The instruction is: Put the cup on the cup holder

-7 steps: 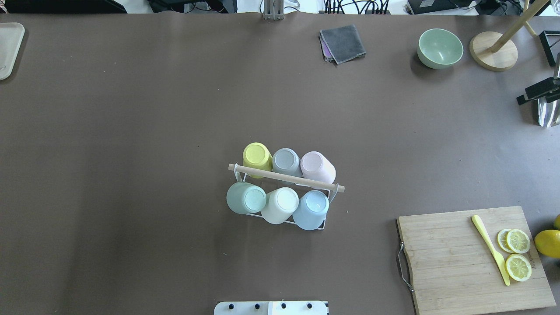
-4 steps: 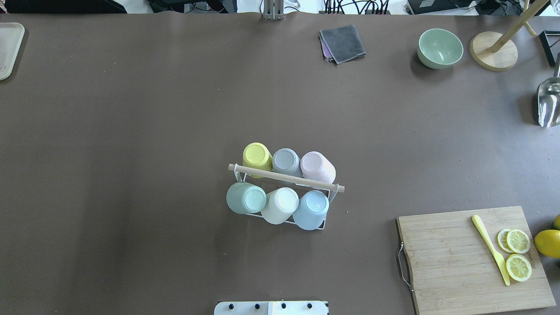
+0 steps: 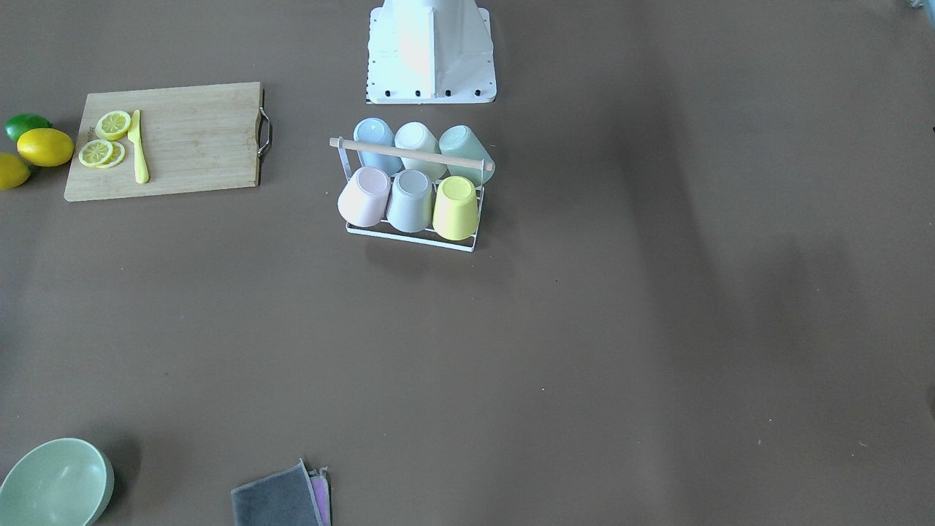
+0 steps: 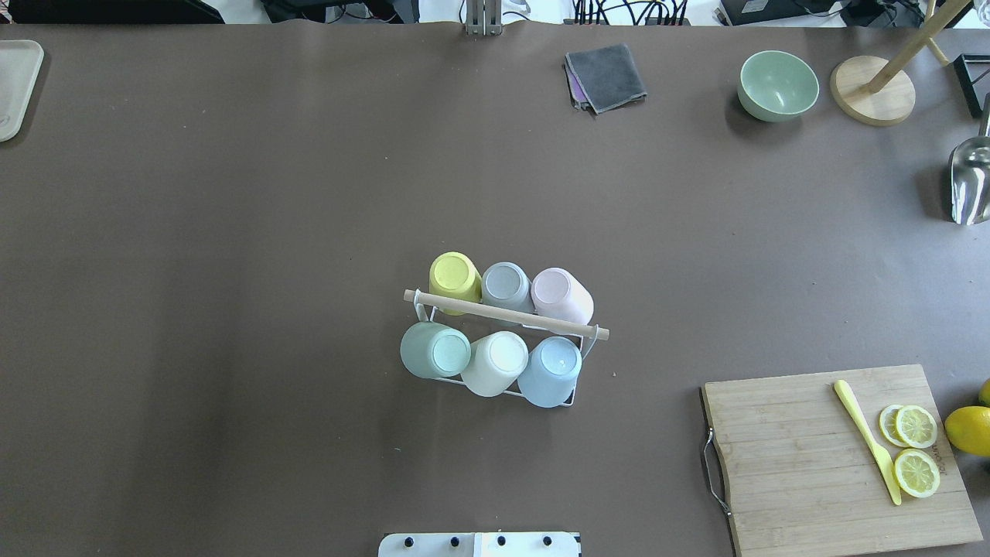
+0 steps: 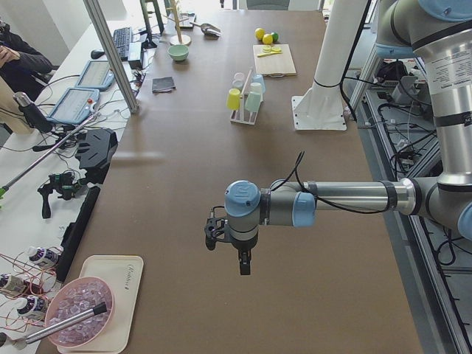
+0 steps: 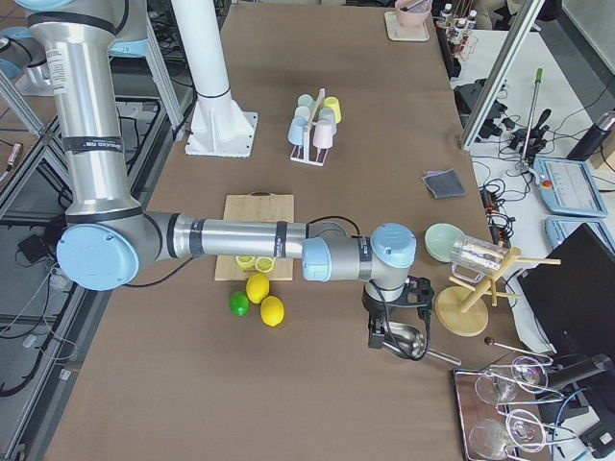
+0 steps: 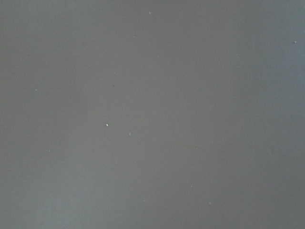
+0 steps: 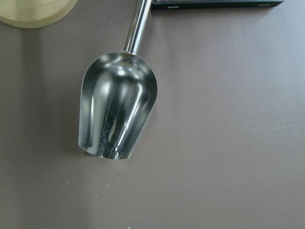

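Since my right tool (image 6: 382,336) left the overhead view, it hangs above bare table beside the metal scoop (image 6: 410,343) | its grip and the left tool (image 5: 244,264)'s: cannot tell | white wire cup holder with wooden rod (image 4: 506,313) far from both, six pastel cups (image 4: 495,363) seated | looks finished

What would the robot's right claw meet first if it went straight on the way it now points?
Most likely the bare brown table beside the shiny metal scoop: the right claw points down, and its wrist view shows the scoop's bowl off to one side. Its height is unclear.
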Available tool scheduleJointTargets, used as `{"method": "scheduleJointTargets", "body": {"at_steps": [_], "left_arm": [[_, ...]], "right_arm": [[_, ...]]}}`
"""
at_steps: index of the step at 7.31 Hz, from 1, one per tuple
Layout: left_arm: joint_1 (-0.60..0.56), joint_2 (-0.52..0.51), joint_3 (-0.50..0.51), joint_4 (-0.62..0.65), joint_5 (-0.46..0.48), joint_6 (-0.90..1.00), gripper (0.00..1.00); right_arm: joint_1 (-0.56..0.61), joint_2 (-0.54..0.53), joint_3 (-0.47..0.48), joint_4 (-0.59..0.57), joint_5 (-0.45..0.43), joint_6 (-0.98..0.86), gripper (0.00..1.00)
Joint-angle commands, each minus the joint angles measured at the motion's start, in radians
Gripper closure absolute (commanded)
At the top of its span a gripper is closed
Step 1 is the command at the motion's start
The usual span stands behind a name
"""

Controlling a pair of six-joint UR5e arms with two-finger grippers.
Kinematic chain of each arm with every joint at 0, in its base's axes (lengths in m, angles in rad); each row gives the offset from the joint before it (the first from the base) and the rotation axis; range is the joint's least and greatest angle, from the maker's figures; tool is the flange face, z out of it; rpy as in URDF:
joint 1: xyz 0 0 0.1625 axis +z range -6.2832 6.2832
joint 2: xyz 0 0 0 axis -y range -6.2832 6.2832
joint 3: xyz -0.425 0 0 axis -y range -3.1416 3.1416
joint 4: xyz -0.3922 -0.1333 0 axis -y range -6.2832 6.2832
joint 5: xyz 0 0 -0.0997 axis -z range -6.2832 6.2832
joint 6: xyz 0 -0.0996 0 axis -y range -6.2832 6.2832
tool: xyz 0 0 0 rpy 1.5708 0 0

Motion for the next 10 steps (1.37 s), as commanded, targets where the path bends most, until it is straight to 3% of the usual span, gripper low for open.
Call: {"method": "scheduleJointTargets", "body": {"at_steps": [1,3,6,10], "left_arm": [[-0.001,-0.006,-0.028,-0.005,0.0,0.001,0.01],[-0.001,-0.006,-0.028,-0.011,0.0,0.001,0.01],[-0.003,-0.003,-0.059,-0.009,-0.002,-0.002,0.01],[-0.001,-0.015,-0.06,-0.008,0.0,-0.01,0.01]], "right_arm": [[0.033,-0.041,0.017,-0.005,0.002,0.003,0.0],[0.05,-0.072,0.083,-0.029,0.005,0.005,0.0],[0.063,-0.06,0.15,-0.187,-0.008,0.002,0.0],[0.058,-0.06,0.175,-0.19,-0.009,0.0,0.0]]}}
